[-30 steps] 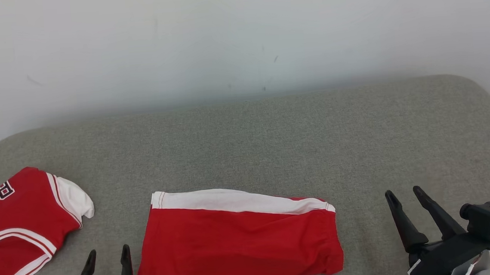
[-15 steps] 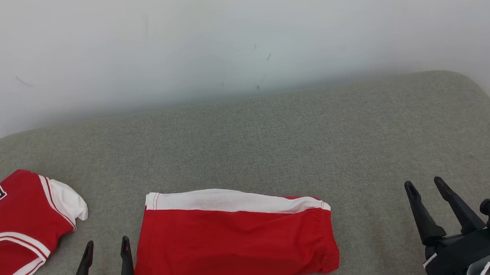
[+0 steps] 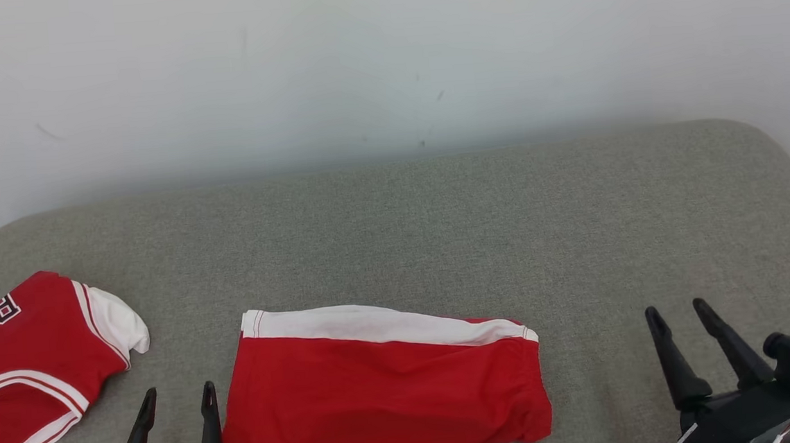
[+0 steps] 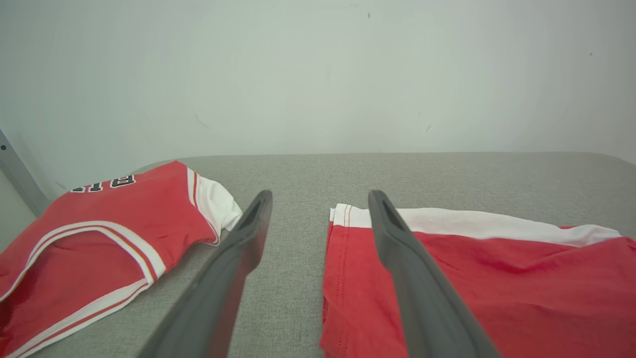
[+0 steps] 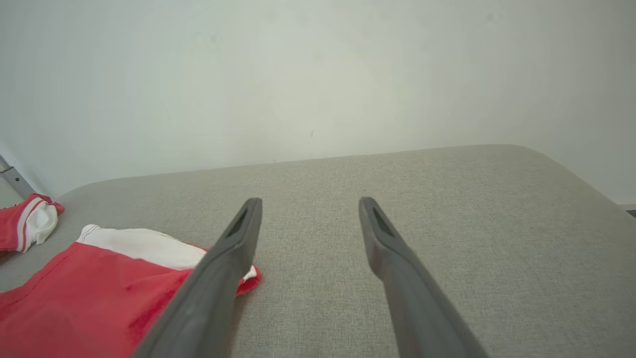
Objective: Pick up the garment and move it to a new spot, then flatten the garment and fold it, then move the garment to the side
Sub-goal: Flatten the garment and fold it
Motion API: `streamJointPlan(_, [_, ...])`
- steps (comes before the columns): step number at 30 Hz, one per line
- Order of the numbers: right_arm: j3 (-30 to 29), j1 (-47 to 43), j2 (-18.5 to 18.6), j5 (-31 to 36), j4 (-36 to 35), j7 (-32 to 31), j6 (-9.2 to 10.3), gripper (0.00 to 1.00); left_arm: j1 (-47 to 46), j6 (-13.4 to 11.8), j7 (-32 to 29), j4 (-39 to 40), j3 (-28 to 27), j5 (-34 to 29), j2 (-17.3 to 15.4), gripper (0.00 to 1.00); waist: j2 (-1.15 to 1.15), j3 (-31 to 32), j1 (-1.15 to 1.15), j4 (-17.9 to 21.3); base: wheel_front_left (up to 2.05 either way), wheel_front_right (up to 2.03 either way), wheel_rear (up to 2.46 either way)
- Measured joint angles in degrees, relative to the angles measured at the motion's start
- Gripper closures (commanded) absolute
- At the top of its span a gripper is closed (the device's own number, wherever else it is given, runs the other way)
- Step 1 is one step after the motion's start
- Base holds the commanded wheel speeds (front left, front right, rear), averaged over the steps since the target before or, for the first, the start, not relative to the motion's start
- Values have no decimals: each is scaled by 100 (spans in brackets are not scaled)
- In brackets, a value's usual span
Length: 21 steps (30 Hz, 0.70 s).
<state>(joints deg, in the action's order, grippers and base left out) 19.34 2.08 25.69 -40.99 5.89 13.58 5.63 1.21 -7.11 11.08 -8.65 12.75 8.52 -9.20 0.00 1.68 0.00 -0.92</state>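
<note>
Only the right tool [image 3: 673,307] had edged outward, released like the left tool [image 3: 178,389]; the garment [image 3: 386,396] between them looked folded, awaiting its move aside.

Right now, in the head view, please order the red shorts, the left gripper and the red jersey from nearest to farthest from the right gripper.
1. Red shorts, middle, to the right gripper's left.
2. Left gripper, beside the shorts' left edge.
3. Red jersey, far left.
</note>
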Motion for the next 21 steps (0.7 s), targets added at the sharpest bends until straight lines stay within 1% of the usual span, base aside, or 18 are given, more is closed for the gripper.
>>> streamJointPlan(4, [171,-46,-127,-207,42,-255,-31,0,97,0,-51,80,-76,-34,16,0,0,22,0,-36,0,0,0])
streamJointPlan(8, [490,-30,-292,-430,185,-755,-164,0,109,0,-147,190,-105,-88,57,0,0,22,0,-63,0,0,0])
streamJointPlan(14, [808,437,-475,-497,382,-1455,-159,0,109,0,-252,313,-103,-147,100,0,0,-7,0,-120,0,0,0])
streamJointPlan(18, [1003,769,-586,-559,671,-1998,-157,0,108,0,-314,402,-110,-156,107,0,0,-47,0,-174,0,0,0])
streamJointPlan(21, [1089,1024,-649,-593,887,-2402,-109,0,107,0,-349,430,-111,-175,122,0,0,-76,0,-221,0,0,0])
